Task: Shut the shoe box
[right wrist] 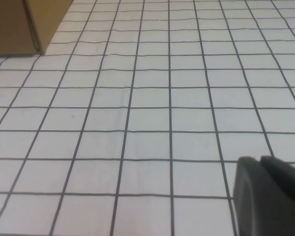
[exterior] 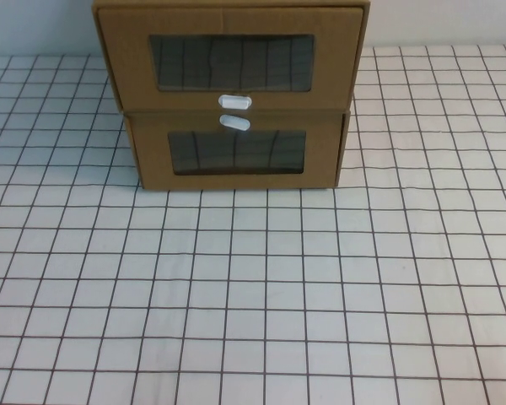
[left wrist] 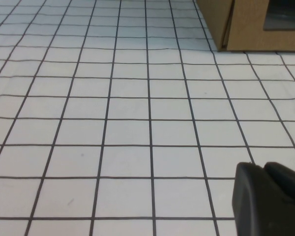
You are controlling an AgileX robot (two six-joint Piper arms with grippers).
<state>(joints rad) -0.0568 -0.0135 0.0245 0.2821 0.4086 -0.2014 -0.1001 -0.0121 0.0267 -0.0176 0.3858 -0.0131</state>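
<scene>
The shoe box [exterior: 230, 57] is the upper of two stacked brown cardboard boxes at the back of the table. It has a clear front window and a white oval pull tab [exterior: 234, 101] beneath it. Its drawer front looks wider than the box below and seems to stand a little forward of it. My left gripper [left wrist: 261, 166] is shut and empty, low over the table, well short of the boxes. My right gripper [right wrist: 258, 160] is also shut and empty, low over the table. Neither gripper shows in the high view.
The lower cardboard box [exterior: 236, 152] has its white tab [exterior: 234, 123] above its window. Its corner shows in the left wrist view [left wrist: 248, 27] and in the right wrist view [right wrist: 19, 24]. A white cloth with a black grid [exterior: 253, 287] covers the table.
</scene>
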